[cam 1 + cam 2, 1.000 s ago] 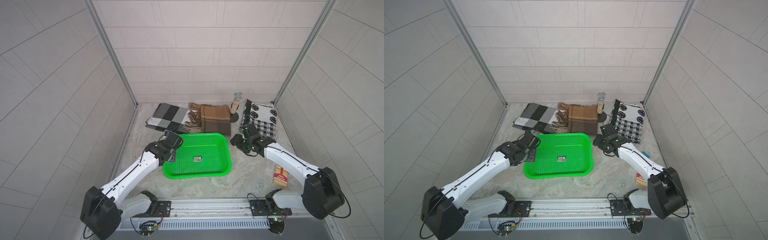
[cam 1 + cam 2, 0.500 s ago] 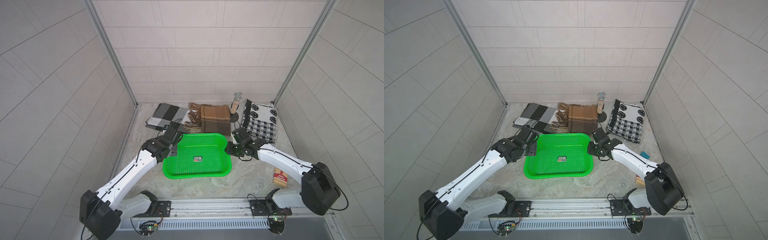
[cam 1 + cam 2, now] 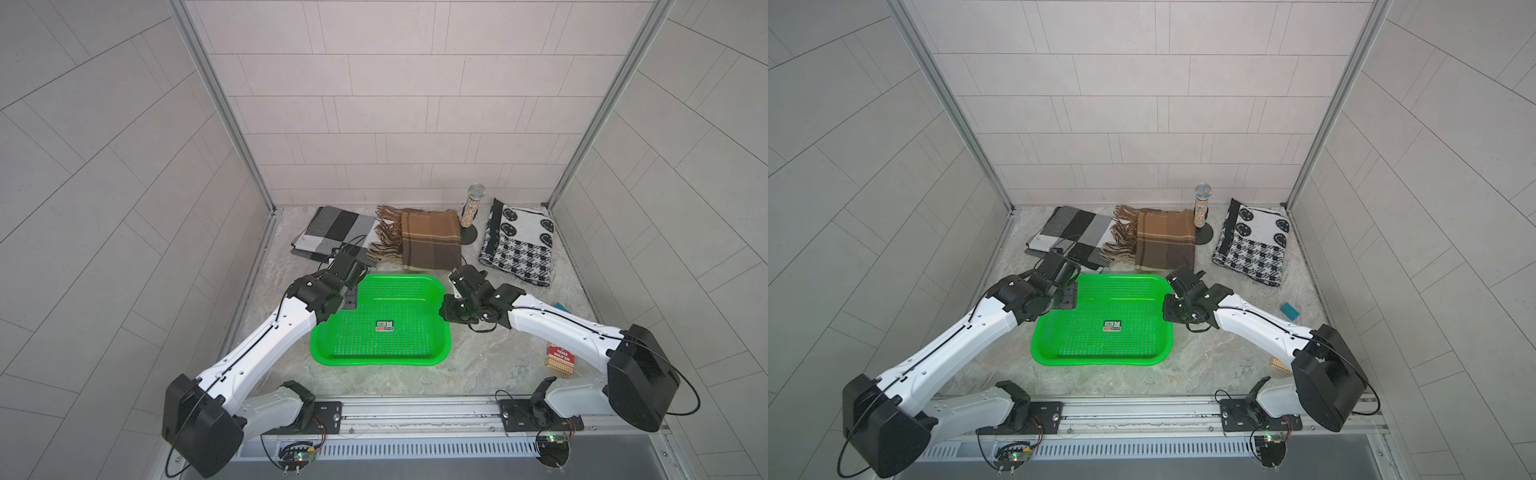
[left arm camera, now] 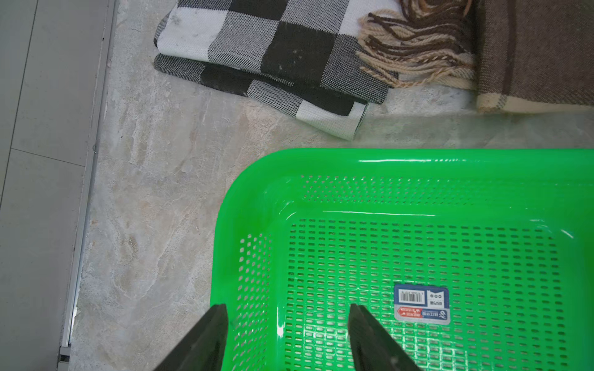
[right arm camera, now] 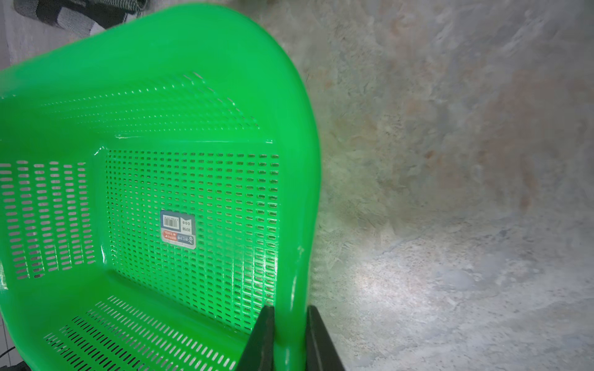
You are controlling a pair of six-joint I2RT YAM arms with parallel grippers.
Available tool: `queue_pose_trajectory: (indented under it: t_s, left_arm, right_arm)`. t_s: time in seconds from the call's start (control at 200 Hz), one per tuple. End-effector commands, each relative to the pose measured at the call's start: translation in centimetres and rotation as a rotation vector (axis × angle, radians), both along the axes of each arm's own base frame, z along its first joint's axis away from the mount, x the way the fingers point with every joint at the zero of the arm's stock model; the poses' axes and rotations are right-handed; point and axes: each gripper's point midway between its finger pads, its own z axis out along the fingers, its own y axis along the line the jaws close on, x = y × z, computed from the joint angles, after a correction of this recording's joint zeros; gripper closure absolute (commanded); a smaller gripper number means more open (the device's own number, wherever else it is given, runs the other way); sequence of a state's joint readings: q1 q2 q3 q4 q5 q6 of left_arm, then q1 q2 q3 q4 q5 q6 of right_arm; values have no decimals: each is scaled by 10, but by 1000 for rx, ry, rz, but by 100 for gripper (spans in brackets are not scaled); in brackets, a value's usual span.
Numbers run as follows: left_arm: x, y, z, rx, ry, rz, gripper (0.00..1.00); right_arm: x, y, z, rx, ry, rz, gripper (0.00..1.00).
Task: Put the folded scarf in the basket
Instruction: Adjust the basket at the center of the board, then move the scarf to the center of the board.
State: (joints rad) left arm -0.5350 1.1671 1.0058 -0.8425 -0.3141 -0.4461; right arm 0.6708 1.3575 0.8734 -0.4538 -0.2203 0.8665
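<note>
Right gripper [image 5: 289, 321] pinches the rim of the green basket [image 5: 302, 180]; left gripper [image 4: 286, 324] straddles the opposite wall, jaws apart, holding nothing.
Only the wrist views show those jaws close up. Both top views show three folded scarves behind it: checked scarf [image 3: 332, 232], brown fringed scarf [image 3: 430, 239], houndstooth scarf [image 3: 517, 245].

The basket [image 3: 376, 360] stands open from above; left hand [image 4: 287, 308] and right hand [image 5: 290, 310] occupy its side rims, scarves [image 3: 432, 239] line the bench [image 3: 478, 365] behind

Glossy, smooth plastic in the basket [image 4: 418, 162]. Woven cloth in the checked scarf [image 4: 273, 57] and fringed brown scarf [image 4: 533, 57]. Matt marbled tabletop [image 4: 160, 192].
</note>
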Motion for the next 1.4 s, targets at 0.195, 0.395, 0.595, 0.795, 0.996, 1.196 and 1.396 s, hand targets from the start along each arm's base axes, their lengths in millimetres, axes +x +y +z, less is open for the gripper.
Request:
queue_pose_trajectory:
  t_s: [0.195, 0.395, 0.595, 0.795, 0.996, 1.196, 1.396]
  left_arm:
    - [9, -3, 14, -28, -50, 14, 34]
    - [11, -3, 24, -31, -71, 16, 34]
    - [12, 0, 40, -49, -128, 31, 34]
    - [15, -5, 53, -100, -176, 28, 34]
    - [14, -7, 57, -124, -184, 23, 34]
    - [10, -7, 57, -140, -189, 19, 34]
    - [10, -11, 57, -156, -183, 10, 35]
  right_arm:
    - [-11, 17, -1, 40, 29, -8, 82]
    - [-3, 13, 25, 70, -46, -52, 46]
    - [14, -29, 57, 84, -152, -243, 37]
    - [63, -66, 65, 141, -212, -474, 34]
    - [137, -52, 44, 313, -219, -629, 35]
    - [180, -36, 3, 433, -195, -765, 36]
    - [198, -31, -43, 451, -141, -855, 41]
